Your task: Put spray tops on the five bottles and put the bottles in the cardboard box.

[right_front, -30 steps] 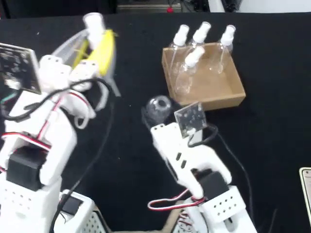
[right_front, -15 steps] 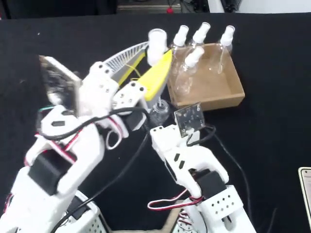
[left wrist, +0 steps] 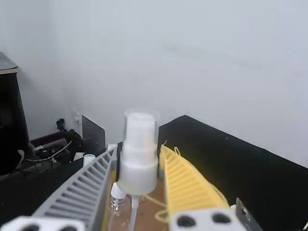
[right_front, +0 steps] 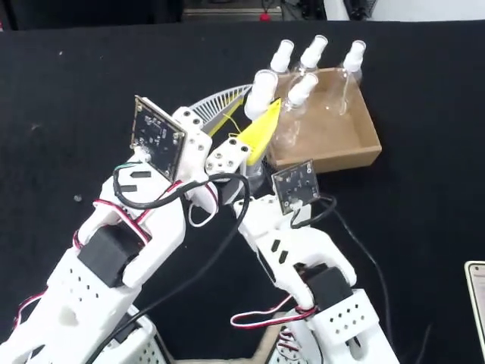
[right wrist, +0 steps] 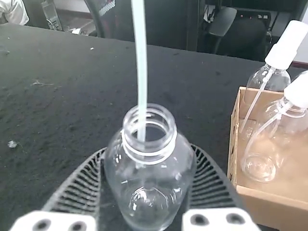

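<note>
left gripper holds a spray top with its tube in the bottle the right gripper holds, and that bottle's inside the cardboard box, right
Not inside: the right wrist view shows the bottle in the right gripper outside the cardboard box, beside it. The left gripper does hold the spray top.

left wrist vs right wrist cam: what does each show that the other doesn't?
Left wrist: the spray top, its white head clamped in the left claw. Right wrist: the open bottle held in the right claw, threaded mouth bare. Both: the dip tube under the spray top, its end reaching that mouth.
</note>
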`<state>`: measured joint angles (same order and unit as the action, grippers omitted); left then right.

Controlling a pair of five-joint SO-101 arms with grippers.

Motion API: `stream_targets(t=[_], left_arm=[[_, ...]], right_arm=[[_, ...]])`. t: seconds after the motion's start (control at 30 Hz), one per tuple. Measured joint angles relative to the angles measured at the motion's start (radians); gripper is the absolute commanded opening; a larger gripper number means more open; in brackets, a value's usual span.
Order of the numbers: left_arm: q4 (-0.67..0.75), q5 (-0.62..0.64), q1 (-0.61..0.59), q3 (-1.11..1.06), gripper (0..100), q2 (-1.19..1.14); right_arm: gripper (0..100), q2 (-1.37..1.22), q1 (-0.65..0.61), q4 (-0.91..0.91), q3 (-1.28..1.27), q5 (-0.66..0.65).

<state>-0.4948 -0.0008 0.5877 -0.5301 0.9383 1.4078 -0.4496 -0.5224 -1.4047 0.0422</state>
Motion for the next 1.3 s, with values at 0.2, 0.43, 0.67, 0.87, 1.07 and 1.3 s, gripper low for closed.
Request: stream_targets(t=[0.2, 0.43, 0.67, 0.87, 1.07, 1.3], left_arm=[[0.0, 0.0, 0.0, -0.04, 14, 0.0], [0.0, 0.054, 0.0, -0.095, 18, 0.0], [0.0, 0.069, -0.003, -0.095, 18, 0.081], [-0.051, -0.028, -0.057, -0.095, 18, 0.18], [-0.224, -0.089, -0.305, -0.109, 18, 0.221], [-0.244, -0.118, -0.609, -0.358, 18, 0.227]], right_arm=[[6.7, 0.0, 0.0, 0.0, 0.0, 0.0], [6.7, 0.0, 0.0, 0.0, 0.0, 0.0], [6.7, 0.0, 0.0, 0.0, 0.0, 0.0], [6.7, 0.0, 0.0, 0.0, 0.0, 0.0], [6.7, 0.0, 0.0, -0.031, 0.0, 0.0], [6.7, 0.0, 0.094, -0.239, 0.152, -0.089]])
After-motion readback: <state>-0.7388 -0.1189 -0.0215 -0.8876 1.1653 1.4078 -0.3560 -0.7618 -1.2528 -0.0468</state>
